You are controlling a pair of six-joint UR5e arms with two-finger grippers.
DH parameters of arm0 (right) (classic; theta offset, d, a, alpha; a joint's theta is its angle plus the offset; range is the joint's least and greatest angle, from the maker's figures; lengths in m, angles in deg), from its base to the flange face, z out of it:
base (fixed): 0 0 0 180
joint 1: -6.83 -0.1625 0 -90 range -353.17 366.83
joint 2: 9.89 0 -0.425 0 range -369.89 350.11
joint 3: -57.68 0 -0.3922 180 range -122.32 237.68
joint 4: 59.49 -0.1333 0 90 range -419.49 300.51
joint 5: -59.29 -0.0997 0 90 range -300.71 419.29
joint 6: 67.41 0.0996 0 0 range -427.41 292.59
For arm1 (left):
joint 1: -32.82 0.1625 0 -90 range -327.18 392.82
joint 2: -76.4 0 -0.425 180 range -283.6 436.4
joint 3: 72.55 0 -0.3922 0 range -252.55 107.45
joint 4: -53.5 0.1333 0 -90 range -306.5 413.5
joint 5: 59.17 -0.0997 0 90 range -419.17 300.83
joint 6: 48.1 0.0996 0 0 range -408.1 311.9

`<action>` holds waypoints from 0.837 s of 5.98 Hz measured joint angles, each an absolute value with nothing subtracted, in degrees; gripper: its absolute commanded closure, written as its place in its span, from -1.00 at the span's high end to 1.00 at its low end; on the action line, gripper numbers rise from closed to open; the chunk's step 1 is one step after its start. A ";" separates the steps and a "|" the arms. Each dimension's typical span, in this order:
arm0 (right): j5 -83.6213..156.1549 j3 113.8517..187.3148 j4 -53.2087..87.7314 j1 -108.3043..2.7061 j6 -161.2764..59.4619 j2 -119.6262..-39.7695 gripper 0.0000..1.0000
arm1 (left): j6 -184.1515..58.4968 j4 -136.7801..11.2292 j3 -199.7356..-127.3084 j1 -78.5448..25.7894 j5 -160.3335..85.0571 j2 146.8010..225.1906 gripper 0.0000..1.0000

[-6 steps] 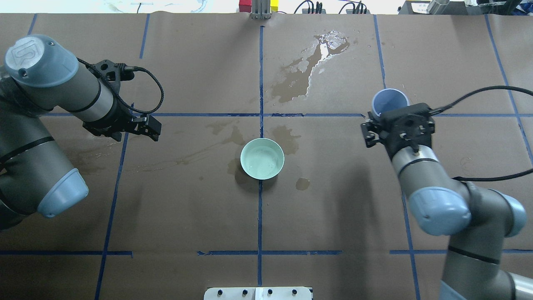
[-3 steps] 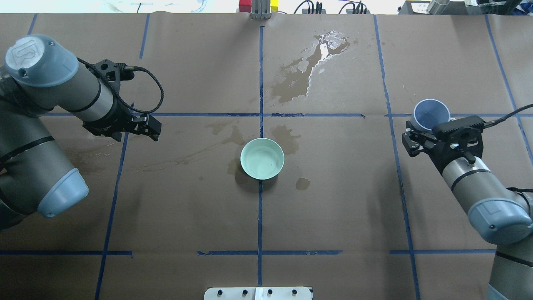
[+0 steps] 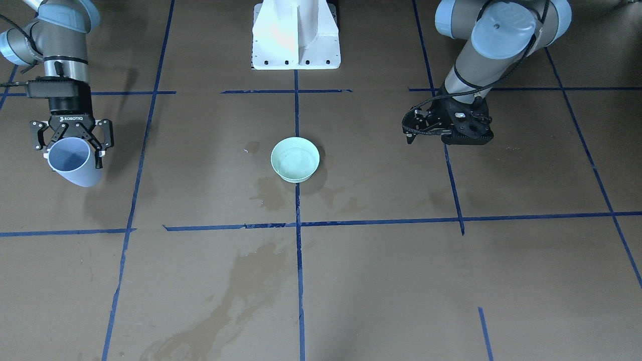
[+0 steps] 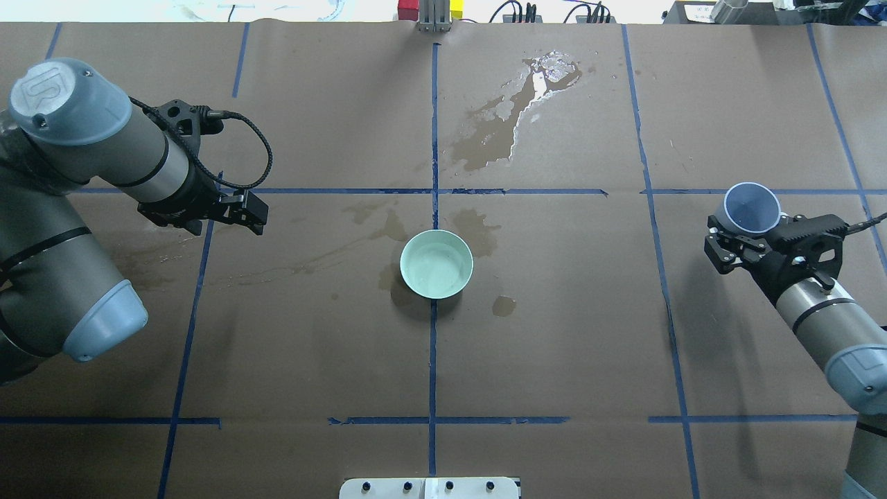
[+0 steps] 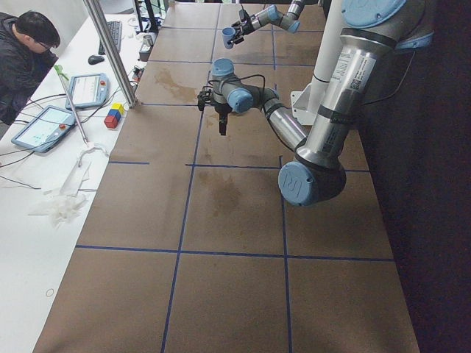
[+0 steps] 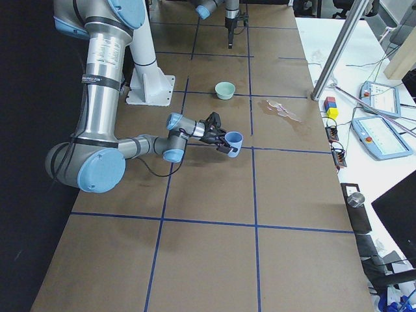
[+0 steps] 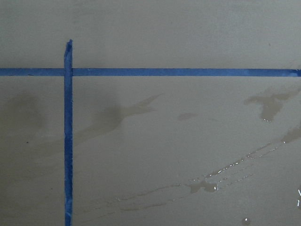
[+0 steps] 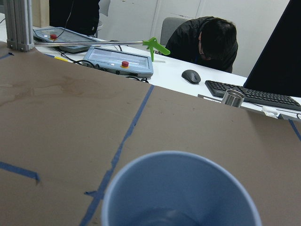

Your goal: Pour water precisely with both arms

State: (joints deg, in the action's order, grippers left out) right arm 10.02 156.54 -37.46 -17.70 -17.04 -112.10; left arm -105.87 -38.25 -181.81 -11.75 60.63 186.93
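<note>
Pinching a pale blue cup [image 3: 75, 165] by its sides, the right pincer [image 3: 71, 146] hangs over the right-hand end of the counter [image 4: 554, 360], close to that end's edge in the overhead view. The cup is tilted, its open mouth showing in both the overhead and front views; whether any liquid is left inside cannot be told. The water [image 4: 438, 267] that shows lies as a pale, faintly glossy pool in the mint bowl [image 4: 402, 267], which stands at the middle of the counter on the central blue tape line [image 4: 432, 360]. Bowl and cup are well apart, with only bare brown paper and one tape line between them. A second, shiny puddle [image 4: 547, 69] lies near the counter's far edge, and dark damp stains ring the bowl. The left pincer [image 4: 255, 213] holds nothing; its fingers are wide open. It hovers beside a tape crossing on the left, well apart from the bowl, with open paper in between.
</note>
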 measured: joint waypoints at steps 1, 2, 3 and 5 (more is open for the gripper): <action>9.30 152.32 -43.19 -18.09 -17.28 -112.39 -1.00 | -105.99 -38.25 -181.82 -11.74 60.62 186.94 1.00; 8.86 148.44 -48.43 -18.36 -17.45 -112.50 -1.00 | -106.16 -38.25 -181.93 -11.74 60.60 186.96 1.00; 8.72 145.73 -52.23 -18.43 -17.51 -112.59 -1.00 | -106.27 -38.25 -182.01 -11.74 60.56 186.97 1.00; 8.73 143.96 -54.51 -18.42 -17.33 -113.49 -0.88 | -106.68 -38.25 -182.10 -11.74 60.47 186.97 1.00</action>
